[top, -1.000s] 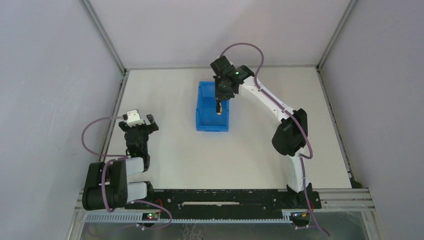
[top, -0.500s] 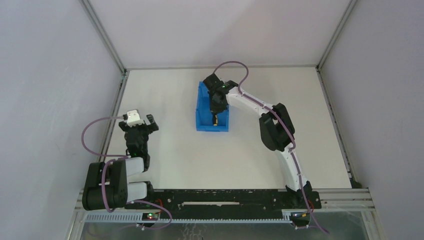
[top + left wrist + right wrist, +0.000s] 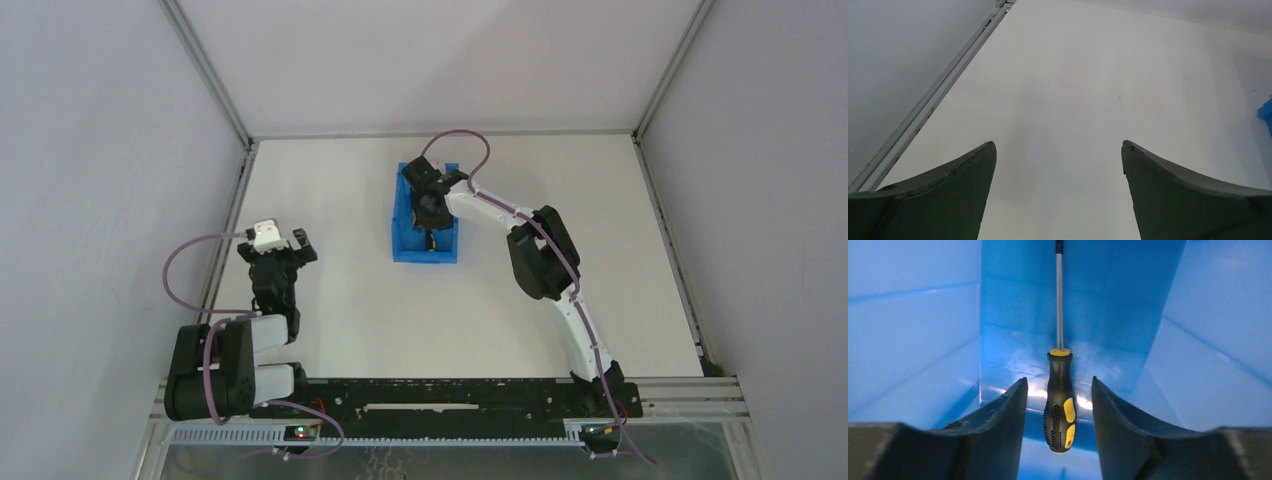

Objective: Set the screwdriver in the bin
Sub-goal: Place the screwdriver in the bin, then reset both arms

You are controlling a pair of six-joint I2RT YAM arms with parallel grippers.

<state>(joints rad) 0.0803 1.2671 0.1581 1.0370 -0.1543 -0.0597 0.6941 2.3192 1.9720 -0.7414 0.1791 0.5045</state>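
The blue bin (image 3: 402,228) stands at the middle back of the table. My right gripper (image 3: 430,206) reaches down inside it, jaws open. In the right wrist view the screwdriver (image 3: 1060,400), with its black and yellow handle and thin metal shaft, sits between the fingers of my right gripper (image 3: 1058,380), with a gap on each side and neither finger touching it. Its shaft points toward the bin's far wall (image 3: 1108,295). From above, the yellow of the screwdriver (image 3: 431,241) shows low in the bin. My left gripper (image 3: 281,246) (image 3: 1059,145) is open over bare table.
Grey enclosure walls and metal frame rails (image 3: 243,160) bound the white table. A rail (image 3: 933,100) runs along the left of the left gripper. A blue corner of the bin (image 3: 1267,112) shows at the right edge of the left wrist view.
The right arm has come down and toward the left into the bin, and its jaws have gone from shut on the screwdriver to open. The left arm has not moved.
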